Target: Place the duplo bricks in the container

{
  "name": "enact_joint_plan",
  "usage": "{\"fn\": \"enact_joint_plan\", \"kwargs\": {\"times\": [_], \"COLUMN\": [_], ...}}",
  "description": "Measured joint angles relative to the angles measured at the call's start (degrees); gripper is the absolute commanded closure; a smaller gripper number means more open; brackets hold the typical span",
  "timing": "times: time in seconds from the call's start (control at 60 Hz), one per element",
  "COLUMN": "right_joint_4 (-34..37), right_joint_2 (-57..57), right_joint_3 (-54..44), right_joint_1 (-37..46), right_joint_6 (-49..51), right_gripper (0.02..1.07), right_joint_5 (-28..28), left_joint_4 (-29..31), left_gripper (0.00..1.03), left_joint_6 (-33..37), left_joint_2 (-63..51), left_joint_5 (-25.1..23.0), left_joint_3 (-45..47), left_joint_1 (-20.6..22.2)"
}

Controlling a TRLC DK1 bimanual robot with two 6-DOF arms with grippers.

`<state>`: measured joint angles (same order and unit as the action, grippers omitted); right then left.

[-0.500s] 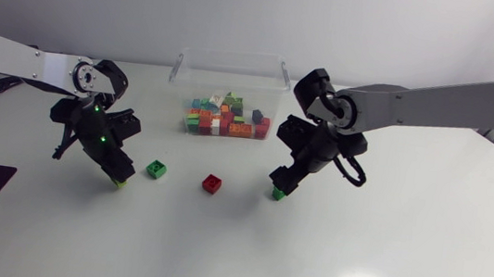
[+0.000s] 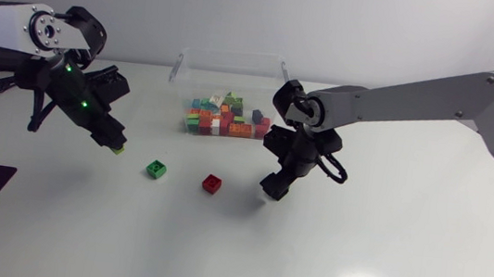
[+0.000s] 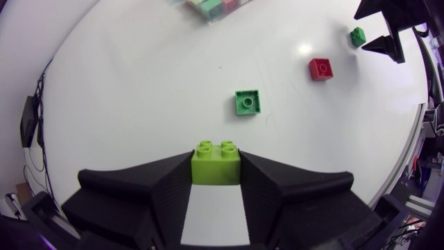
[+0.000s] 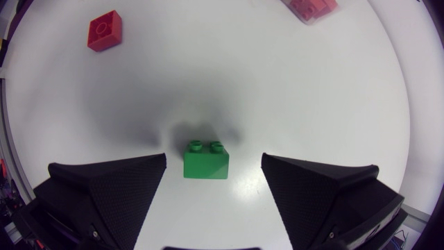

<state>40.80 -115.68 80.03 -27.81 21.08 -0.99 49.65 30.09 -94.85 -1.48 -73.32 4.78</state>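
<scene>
- The left pincer [image 2: 116,145] is clamped on a lime brick [image 3: 216,164]. One finger presses each side face and the studs point sideways. It holds the brick above the desk [image 2: 384,247], well apart from the container [image 2: 233,61].
- The right pincer [image 2: 275,186] stands wide over a dark green brick [image 4: 206,160]. That brick rests on the desk in the gap between the fingers, a little off centre and touching neither.
- A red brick [image 2: 212,184] lies upside down on the desk between the two pincers, near the right one.
- A green brick [image 2: 157,169] lies upside down between the red brick and the left pincer, just ahead of the lime brick in the left wrist view.
- The container is a clear box standing beyond these loose bricks, with a heap of mixed bricks [image 2: 226,117] on its floor.
- The right arm's black wrist joint is just beside the container's side wall.
</scene>
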Motion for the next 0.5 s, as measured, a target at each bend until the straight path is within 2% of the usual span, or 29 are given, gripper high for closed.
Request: {"fn": "enact_joint_plan", "kwargs": {"times": [0.15,0.25,0.333,0.4,0.5], "right_joint_4": [0.83,1.25,1.29,1.27,1.29], "right_joint_2": [-1.86,-2.23,-2.43,-2.71,-2.99], "right_joint_3": [1.09,1.22,1.40,1.55,1.68], "right_joint_1": [-0.33,-0.87,-1.03,-1.03,-1.01], "right_joint_6": [0.00,0.00,0.00,0.00,0.00], "right_gripper": [0.14,0.21,0.22,0.31,0.40], "right_joint_5": [-0.39,-0.55,-0.61,-0.61,-0.76], "left_joint_4": [0.02,0.04,0.20,0.24,0.33], "left_gripper": [0.69,0.69,0.69,0.69,0.69], "left_joint_6": [-0.04,-0.04,-0.07,-0.28,-0.46], "left_joint_2": [1.22,1.70,1.86,1.86,1.86], "left_joint_5": [-2.40,-2.82,-3.04,-3.26,-4.24], "left_joint_3": [-2.12,-2.95,-3.80,-4.37,-5.11], "left_joint_1": [-0.13,-0.17,-0.15,-0.15,-0.15]}}
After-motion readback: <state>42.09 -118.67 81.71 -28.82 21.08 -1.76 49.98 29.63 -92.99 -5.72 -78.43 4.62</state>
